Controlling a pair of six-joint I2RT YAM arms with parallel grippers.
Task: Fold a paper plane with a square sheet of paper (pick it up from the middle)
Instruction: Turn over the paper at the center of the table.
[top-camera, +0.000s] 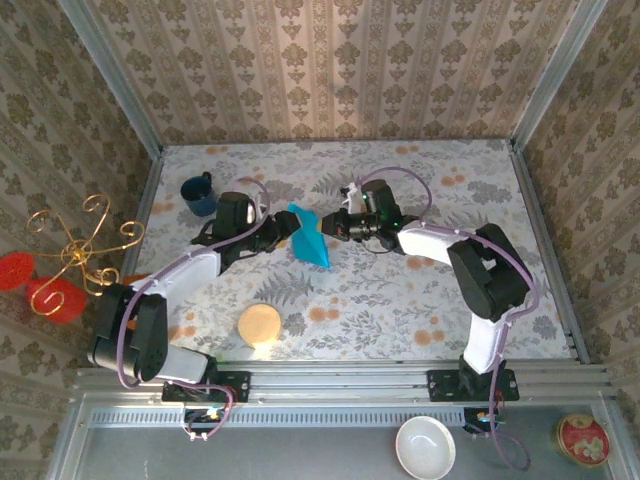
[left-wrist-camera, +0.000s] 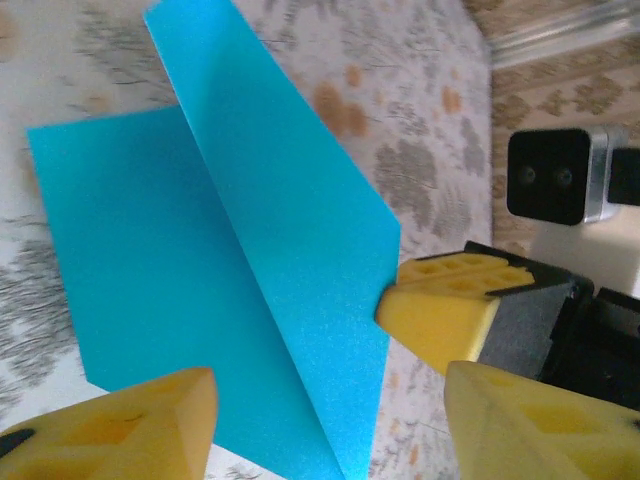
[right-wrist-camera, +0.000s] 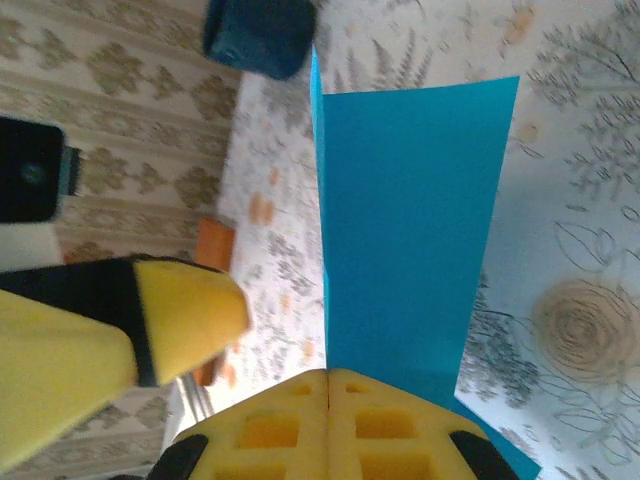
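The square sheet of paper (top-camera: 310, 238), bright turquoise, hangs above the table's middle between both grippers. It is folded along one crease, and its two halves (left-wrist-camera: 250, 250) spread apart down to a point. My right gripper (right-wrist-camera: 328, 405) is shut on the sheet's edge (right-wrist-camera: 400, 220); in the left wrist view its yellow fingers (left-wrist-camera: 440, 300) pinch that edge. My left gripper (left-wrist-camera: 330, 430) is open, with one pad (left-wrist-camera: 120, 425) in front of the sheet's lower left and the other pad (left-wrist-camera: 540, 420) off to its right. In the top view the left gripper (top-camera: 283, 233) stands at the sheet's left, the right gripper (top-camera: 336, 228) at its right.
A dark blue mug (top-camera: 198, 193) stands at the back left. Near the front lies a tan round disc (top-camera: 260, 325). Left of the table stands a gold wire stand (top-camera: 70, 255) with red cups. A white bowl (top-camera: 425, 447) and a red tin (top-camera: 582, 438) sit below the arms' rail.
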